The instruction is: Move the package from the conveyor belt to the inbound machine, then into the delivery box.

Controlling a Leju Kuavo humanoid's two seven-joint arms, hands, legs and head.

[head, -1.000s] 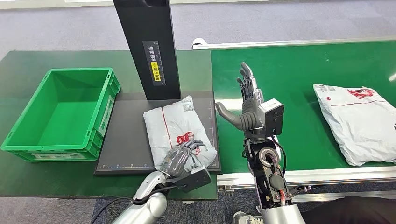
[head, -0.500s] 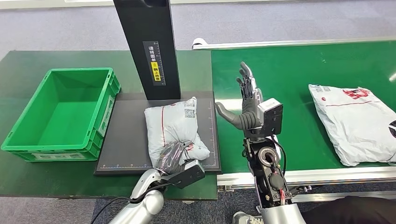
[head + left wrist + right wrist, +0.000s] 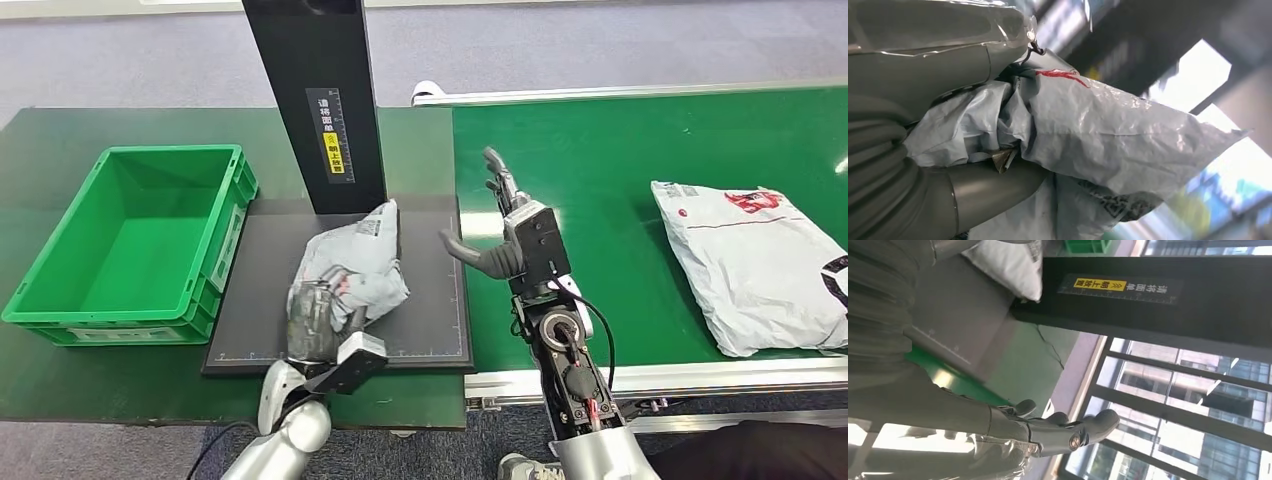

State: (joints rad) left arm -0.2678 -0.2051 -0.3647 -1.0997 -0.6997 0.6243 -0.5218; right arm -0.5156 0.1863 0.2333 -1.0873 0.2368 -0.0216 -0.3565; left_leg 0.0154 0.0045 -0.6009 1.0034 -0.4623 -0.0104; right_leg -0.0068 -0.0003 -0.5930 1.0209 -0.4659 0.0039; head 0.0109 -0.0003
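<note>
A crumpled grey package [image 3: 352,265] [image 3: 1088,135] with red print is lifted at its near end off the black scanner plate [image 3: 425,335] of the inbound machine. My left hand [image 3: 315,322] grips that near end; in the left wrist view the thumb [image 3: 938,65] presses into the bunched plastic. My right hand [image 3: 505,225] [image 3: 1048,427] is held upright and open over the plate's right edge, beside the conveyor belt [image 3: 620,160], holding nothing. The green delivery box [image 3: 40,290] stands empty at the left.
The machine's black column [image 3: 318,100] [image 3: 1158,305] rises behind the plate. A second grey package [image 3: 750,265] lies on the belt at the right. The belt's metal frame [image 3: 700,375] runs along its near side. Dark green tabletop [image 3: 100,385] surrounds the box.
My left hand has pulled the package's near end up and to the left, bunching it. My right hand has shifted left and leaned. The second package has ridden left on the belt.
</note>
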